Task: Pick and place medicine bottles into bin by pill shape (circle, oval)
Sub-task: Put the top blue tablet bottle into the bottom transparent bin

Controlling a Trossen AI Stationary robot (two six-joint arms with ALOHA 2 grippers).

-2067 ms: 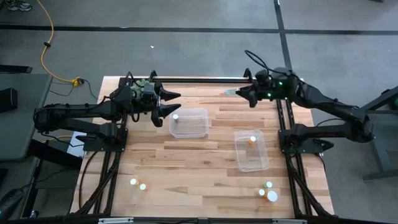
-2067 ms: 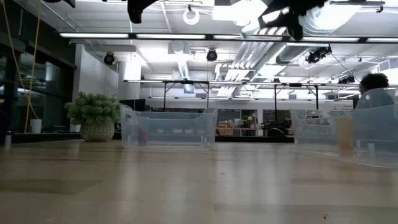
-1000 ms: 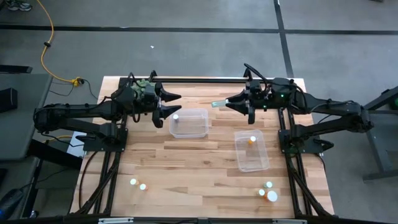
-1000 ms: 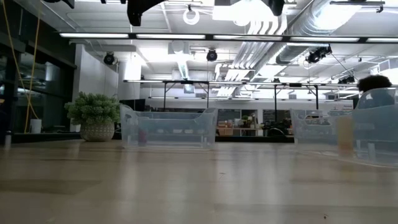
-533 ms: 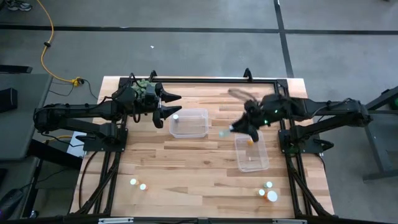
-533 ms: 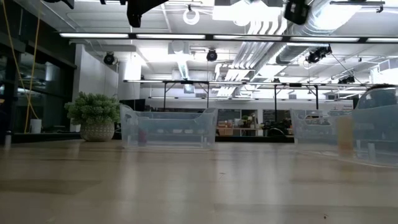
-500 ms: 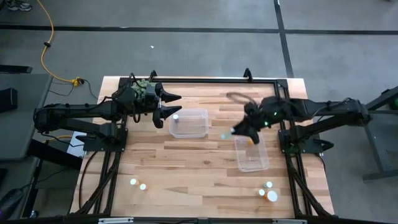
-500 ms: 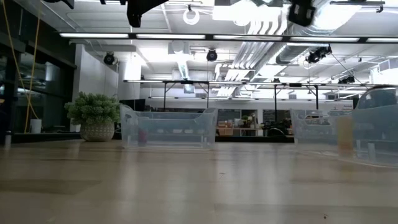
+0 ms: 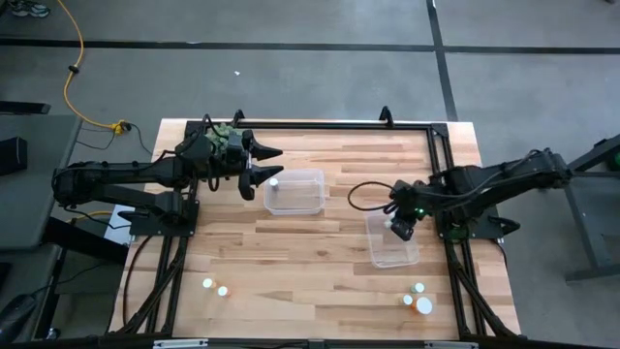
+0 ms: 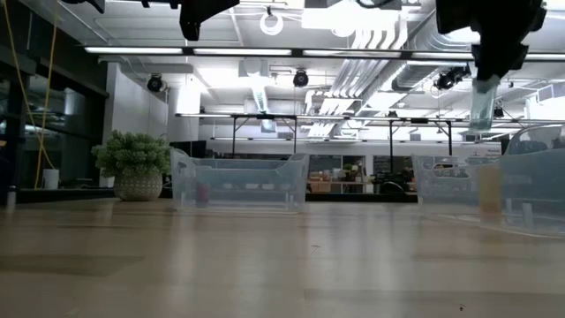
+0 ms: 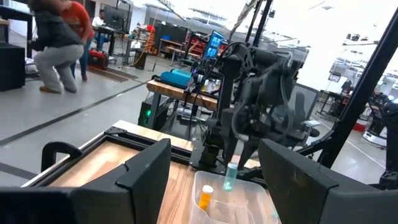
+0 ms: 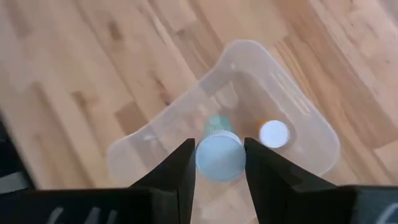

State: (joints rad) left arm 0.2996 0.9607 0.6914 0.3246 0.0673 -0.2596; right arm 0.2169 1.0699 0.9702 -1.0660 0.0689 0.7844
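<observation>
My right gripper (image 9: pixel 401 231) hangs over the far end of the right clear bin (image 9: pixel 395 255), shut on a green medicine bottle (image 12: pixel 216 124) with a white cap. An orange bottle (image 12: pixel 273 132) stands inside that bin. My left gripper (image 9: pixel 269 163) stays open and level by the far left corner of the left bin (image 9: pixel 302 200), where a white-capped bottle (image 9: pixel 274 181) shows. Two bottles (image 9: pixel 215 288) stand near the front left of the table and three (image 9: pixel 418 298) near the front right. My right gripper pinches the green bottle at its white cap (image 12: pixel 217 157), one finger on each side of it. The fingers (image 12: pixel 180 163) come from above, pointing steeply down. The bottle hangs upright below them (image 10: pixel 482 106), cap up, clear of the bin.
A green plant in a pot (image 10: pixel 132 163) stands at the table's far left, under my left arm. The wood between the two bins and the front middle of the table is open. A black frame rail (image 9: pixel 320 124) runs along the far edge.
My right gripper has swung from near the far edge toward the near edge and down, tipping from level to pointing steeply down. The green bottle has gone with it and now hangs over the right bin.
</observation>
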